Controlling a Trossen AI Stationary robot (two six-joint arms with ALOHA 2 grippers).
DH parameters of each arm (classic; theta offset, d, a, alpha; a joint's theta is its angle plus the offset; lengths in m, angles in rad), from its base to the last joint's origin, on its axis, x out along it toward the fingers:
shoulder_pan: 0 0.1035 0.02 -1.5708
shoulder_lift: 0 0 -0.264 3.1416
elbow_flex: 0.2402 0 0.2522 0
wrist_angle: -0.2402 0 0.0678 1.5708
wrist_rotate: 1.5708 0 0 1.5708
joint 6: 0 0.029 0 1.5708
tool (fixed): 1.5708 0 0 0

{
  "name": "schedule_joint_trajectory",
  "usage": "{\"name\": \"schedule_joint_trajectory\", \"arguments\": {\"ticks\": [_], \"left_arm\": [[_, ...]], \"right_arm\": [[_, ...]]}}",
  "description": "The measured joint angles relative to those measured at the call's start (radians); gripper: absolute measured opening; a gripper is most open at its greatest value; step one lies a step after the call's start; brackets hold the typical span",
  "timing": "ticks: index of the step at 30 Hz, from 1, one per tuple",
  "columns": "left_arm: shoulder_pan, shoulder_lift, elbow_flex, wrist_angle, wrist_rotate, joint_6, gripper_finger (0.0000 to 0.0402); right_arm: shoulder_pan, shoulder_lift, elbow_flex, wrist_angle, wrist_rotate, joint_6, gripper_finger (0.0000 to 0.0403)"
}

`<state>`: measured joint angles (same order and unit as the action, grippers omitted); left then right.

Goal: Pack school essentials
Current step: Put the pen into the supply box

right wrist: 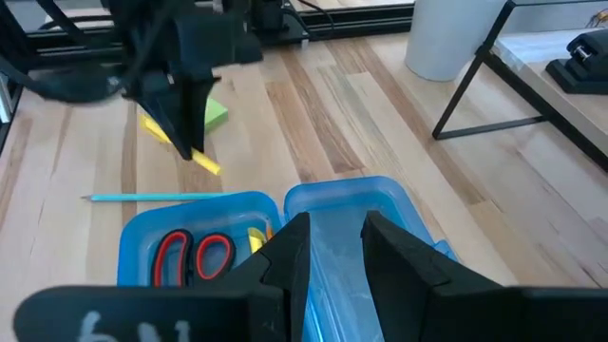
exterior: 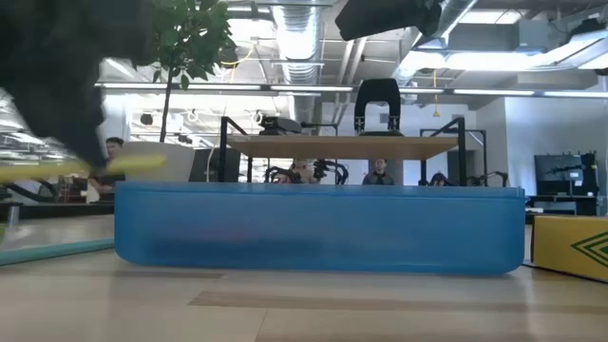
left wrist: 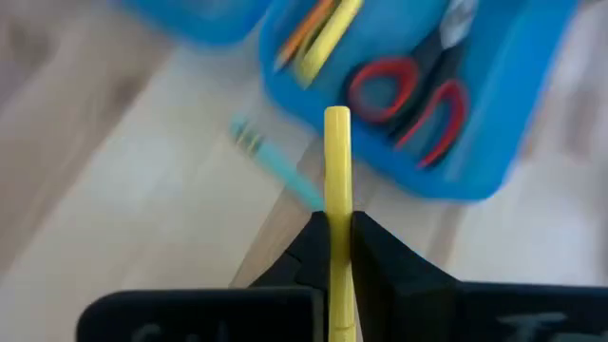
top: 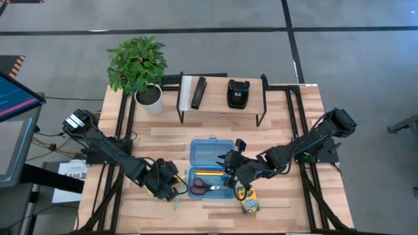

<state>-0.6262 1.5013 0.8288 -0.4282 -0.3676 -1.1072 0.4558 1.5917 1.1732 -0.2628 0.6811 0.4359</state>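
Pencil job, seen from the top first: left tool (top: pixel 172 188) shut tight on yellow pencil (left wrist: pixel 336 190), just beside the left end of blue case (top: pixel 210 185). Right tool (top: pixel 232 171) over the case's right end. Scissors (top: pixel 206 188) lying inside. Crayon box (top: pixel 249 202) out on tabletop (top: pixel 287 130), near the case's right corner.

Low view next: pencil held up at about the height of the case wall, off to one side. Could knock the wall on going in too low, and push the whole case away.

Left wrist view: pencil squeezed between both fingers, sticking far out, aimed at the case rim. Scissors and other pencils (left wrist: pixel 318 33) taking up much room inside. Might land across the red handles and stick up, with trouble for the lid later. Teal pencil (left wrist: pixel 275 161) lying loose just beside the case; easy to bump and send rolling.

Right wrist view: right tool spread open over the case lid; touching or not, cannot tell. Two tools near each other, so a bump between them possible. Sticky-note pad (right wrist: pixel 217 114) on tabletop past the left tool.
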Motion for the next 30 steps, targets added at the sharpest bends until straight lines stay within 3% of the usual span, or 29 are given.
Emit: {"name": "schedule_joint_trajectory", "arguments": {"ticks": [6,14,21,30], "left_arm": [[0.082,0.012,0.135,0.002,0.006,0.331,0.0001],[0.228,0.133,0.251,0.109,0.15,0.676,0.0],[0.294,0.295,0.346,0.169,0.278,0.844,0.0],[0.3,0.434,0.466,0.15,0.28,0.968,0.0023]], "right_arm": [[-0.021,-0.002,0.0,-0.012,0.0,-0.013,0.0118],[-0.012,-0.093,-0.001,-0.091,0.01,-0.018,0.0118],[0.029,-0.178,0.0,-0.151,0.08,0.01,0.0118],[0.044,-0.173,0.0,-0.176,0.084,0.038,0.0118]]}}
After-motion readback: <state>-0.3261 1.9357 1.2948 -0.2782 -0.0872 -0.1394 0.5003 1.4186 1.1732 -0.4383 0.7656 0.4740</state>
